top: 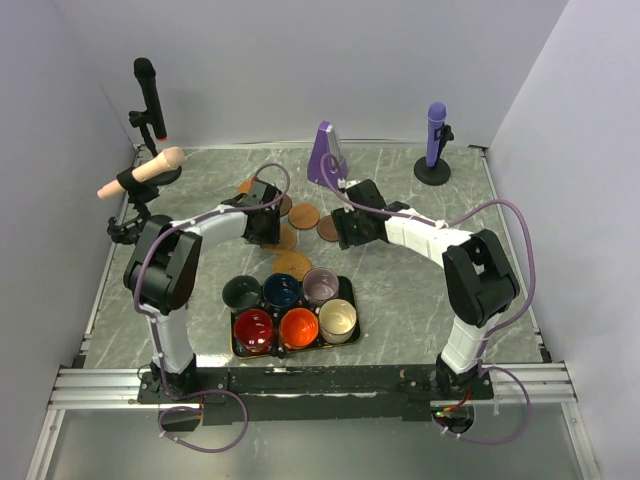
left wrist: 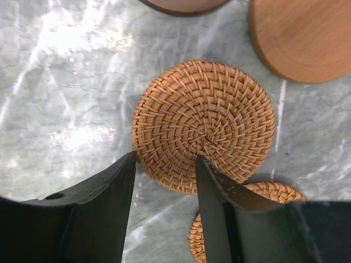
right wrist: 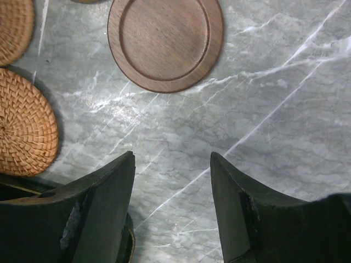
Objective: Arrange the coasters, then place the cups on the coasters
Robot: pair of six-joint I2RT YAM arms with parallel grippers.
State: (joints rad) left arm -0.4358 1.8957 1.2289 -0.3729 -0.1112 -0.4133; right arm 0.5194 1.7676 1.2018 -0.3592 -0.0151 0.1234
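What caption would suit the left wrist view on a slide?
Dark fingers, apart, frame the edge of a woven coaster on the grey table.

you have six cups (top: 298,327): one each dark green, navy, lilac, red, orange and cream. you have one black tray (top: 347,290). you can count six coasters (top: 303,216), two woven, the rest smooth wood where they show. you also see three microphones (top: 147,85): black, peach, purple.

The left jaws half hide a second woven coaster (left wrist: 274,193). The top edge cuts off two wooden coasters (left wrist: 307,38).
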